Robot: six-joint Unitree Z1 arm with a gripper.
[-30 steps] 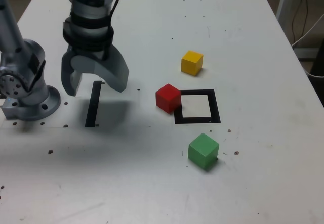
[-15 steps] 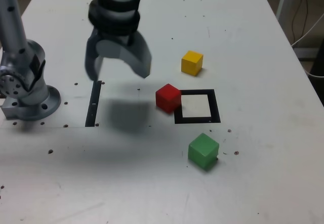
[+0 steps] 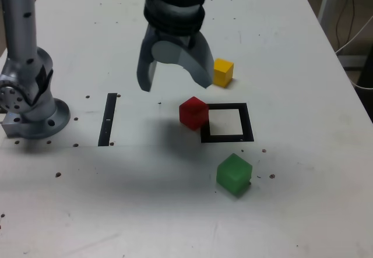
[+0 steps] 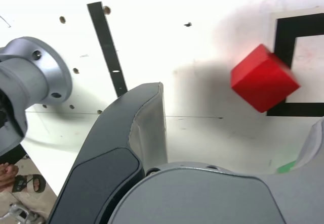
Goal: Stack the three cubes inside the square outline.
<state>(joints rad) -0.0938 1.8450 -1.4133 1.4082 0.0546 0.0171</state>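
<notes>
The gripper (image 3: 175,78) hangs in the upper middle of the exterior view, jaws spread wide with nothing between them, pointing down at the white table (image 3: 303,211). It is above the table surface, up and to the left of the red cube and just left of the yellow one as that view shows them.

Going from the exterior view's left: the arm's grey base (image 3: 29,103) stands at the left edge of the frame. Right of it a thin black strip (image 3: 108,120) lies flat on the table, left of centre. Near the middle of the frame the red cube (image 3: 193,112) sits turned at an angle against the left border of the square outline (image 3: 228,122); it overlaps that black border, while the white centre of the outline is bare. In the wrist view the red cube (image 4: 263,78) likewise covers part of the outline's (image 4: 281,42) black edge, and the strip (image 4: 107,54) runs beside the base (image 4: 30,82).

Above the outline, in the upper middle, the yellow cube (image 3: 223,72) rests on the table, partly behind one gripper finger (image 3: 198,66) from this angle. Below the outline, lower right of centre, the green cube (image 3: 234,174) stands alone, apart from the border.
</notes>
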